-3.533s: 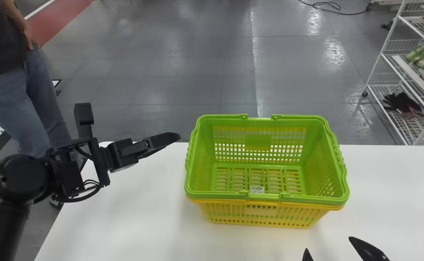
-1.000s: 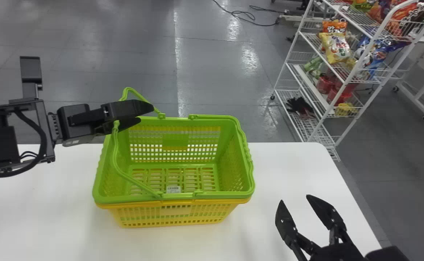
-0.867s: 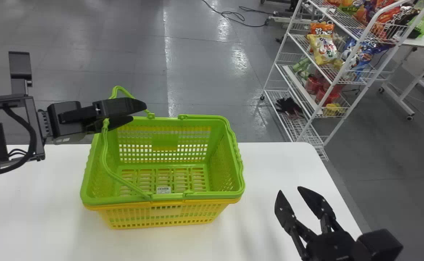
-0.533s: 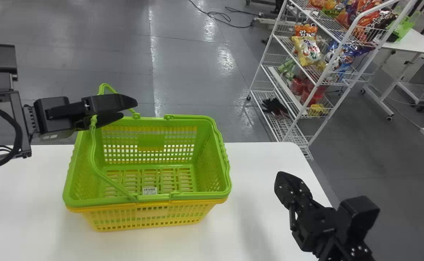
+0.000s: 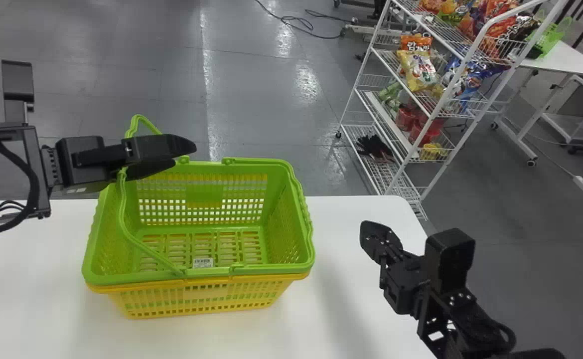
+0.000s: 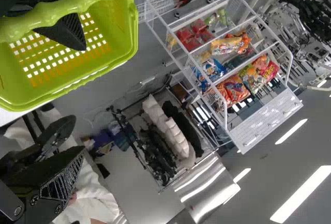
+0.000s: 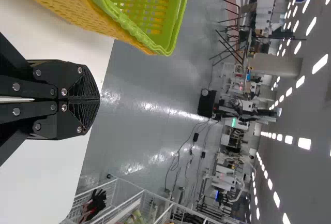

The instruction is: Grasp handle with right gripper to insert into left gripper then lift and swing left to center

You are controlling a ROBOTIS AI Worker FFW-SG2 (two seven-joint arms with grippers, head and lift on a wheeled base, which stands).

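"Where is the handle?"

"Across one finger of the wide-parted left gripper, the green basket below those jaws. The right gripper, pressed narrow, holds nothing."

"The danger?"

"The handle could slip past the left fingertips if they close before it lies squarely between them."

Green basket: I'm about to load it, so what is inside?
Inside the green basket, a small white label shows. The raised handle and left gripper hide parts of its left side.
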